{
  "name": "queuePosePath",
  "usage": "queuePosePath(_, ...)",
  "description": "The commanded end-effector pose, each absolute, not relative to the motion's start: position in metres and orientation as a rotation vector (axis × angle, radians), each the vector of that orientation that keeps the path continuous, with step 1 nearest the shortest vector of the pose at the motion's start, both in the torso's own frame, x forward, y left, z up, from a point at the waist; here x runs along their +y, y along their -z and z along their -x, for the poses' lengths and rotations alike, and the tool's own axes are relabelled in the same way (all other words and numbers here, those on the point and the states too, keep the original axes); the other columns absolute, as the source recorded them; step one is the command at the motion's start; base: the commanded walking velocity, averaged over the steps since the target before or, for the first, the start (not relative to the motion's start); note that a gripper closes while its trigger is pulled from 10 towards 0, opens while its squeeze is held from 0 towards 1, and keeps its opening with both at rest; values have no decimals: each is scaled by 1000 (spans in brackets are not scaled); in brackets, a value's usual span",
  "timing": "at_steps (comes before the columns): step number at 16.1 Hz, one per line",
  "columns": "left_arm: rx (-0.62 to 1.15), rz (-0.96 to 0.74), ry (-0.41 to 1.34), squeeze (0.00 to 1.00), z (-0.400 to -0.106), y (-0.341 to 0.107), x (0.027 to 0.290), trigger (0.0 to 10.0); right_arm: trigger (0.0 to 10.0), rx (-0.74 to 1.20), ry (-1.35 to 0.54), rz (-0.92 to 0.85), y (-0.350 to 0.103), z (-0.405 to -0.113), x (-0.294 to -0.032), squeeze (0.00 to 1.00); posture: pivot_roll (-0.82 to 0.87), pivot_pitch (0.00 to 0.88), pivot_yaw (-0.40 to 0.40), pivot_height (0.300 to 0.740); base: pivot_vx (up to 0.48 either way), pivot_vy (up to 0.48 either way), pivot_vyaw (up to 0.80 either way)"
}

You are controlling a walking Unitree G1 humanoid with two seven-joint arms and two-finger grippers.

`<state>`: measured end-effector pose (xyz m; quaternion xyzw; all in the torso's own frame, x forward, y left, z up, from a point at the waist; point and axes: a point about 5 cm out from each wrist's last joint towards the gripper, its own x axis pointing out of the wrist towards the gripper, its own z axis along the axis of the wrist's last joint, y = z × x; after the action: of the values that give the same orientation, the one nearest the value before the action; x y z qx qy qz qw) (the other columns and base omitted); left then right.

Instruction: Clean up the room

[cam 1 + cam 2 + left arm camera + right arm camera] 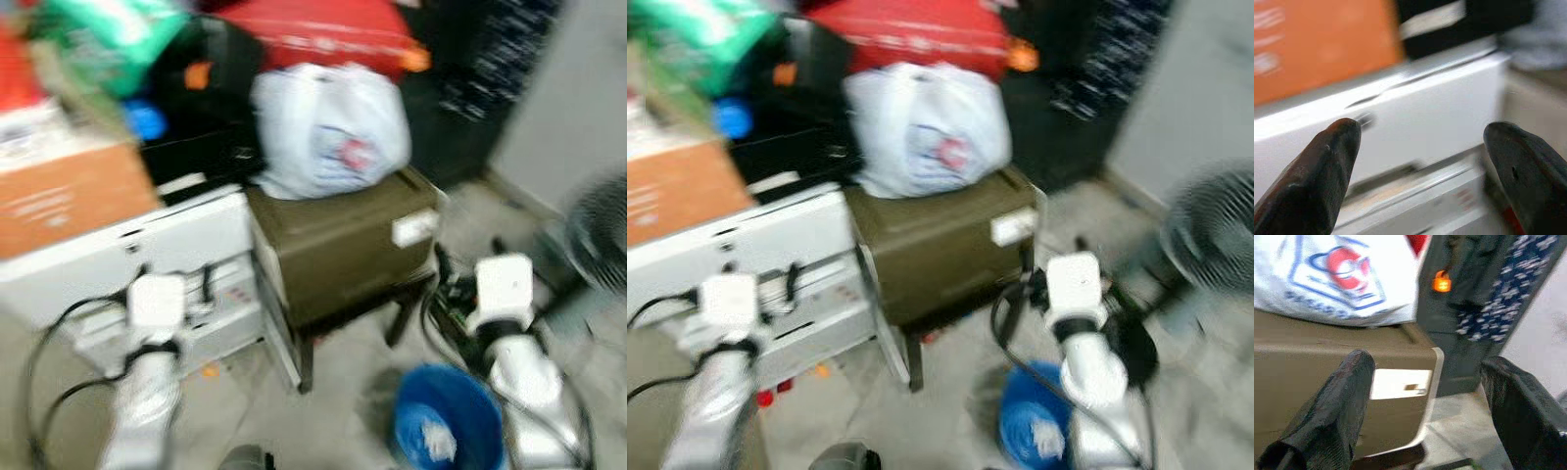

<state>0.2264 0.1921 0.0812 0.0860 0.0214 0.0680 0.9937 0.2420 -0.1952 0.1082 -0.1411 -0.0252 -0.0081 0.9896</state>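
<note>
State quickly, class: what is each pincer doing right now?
Left pincer: open, holding nothing, facing the white cabinet.
Right pincer: open, holding nothing, facing the brown box under the white bag.

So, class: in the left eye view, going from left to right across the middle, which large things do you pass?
Orange cardboard box → white cabinet → brown box with the white plastic bag on it → black fan.
</note>
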Motion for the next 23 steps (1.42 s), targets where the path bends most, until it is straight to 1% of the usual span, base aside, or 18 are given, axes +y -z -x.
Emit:
queuePosePath(1,42,-182,-140,0,-223,-80,196,10000,10000,-48,47,276,-109,-238,-198,0,-48,0,4,740,0,0,800)
queuePosePath(4,51,-194,-156,0,-220,-75,196,10000,10000,-36,27,267,-106,-234,-191,0,-51,0,2,740,0,0,800)
queuePosePath(7,68,-175,-147,0,-218,-72,193,10000,10000,-23,30,271,-105,-232,-192,0,-53,0,0,740,0,0,800)
queuePosePath(10,81,-203,-143,0,-213,-66,196,10000,10000,-12,38,272,-103,-229,-195,0,-51,1,1,740,0,0,800)
queuePosePath(13,70,-209,-130,0,-217,-66,192,10000,10000,-21,31,274,-104,-235,-192,0,-48,0,-3,740,0,0,800)
queuePosePath(14,57,-224,-94,0,-218,-67,186,10000,10000,-27,39,271,-106,-239,-193,0,-42,0,-10,740,0,0,800)
queuePosePath(15,56,-228,-93,0,-216,-66,185,10000,10000,-28,40,271,-106,-239,-193,0,-41,0,-11,740,0,0,800)
queuePosePath(17,64,-241,-122,0,-213,-63,193,10000,10000,-29,45,267,-106,-238,-194,0,-31,0,-20,740,0,0,800)
queuePosePath(19,56,-258,-142,0,-211,-65,198,10000,10000,-26,31,256,-105,-234,-189,0,-25,0,-23,740,0,0,800)
queuePosePath(21,75,-273,-134,0,-202,-59,198,10000,10000,35,27,246,-90,-220,-190,0,-23,10,-23,740,0,0,800)
queuePosePath(23,91,-287,-137,0,-197,-55,200,10000,10000,61,28,250,-83,-214,-191,0,-24,17,-21,740,0,0,700)
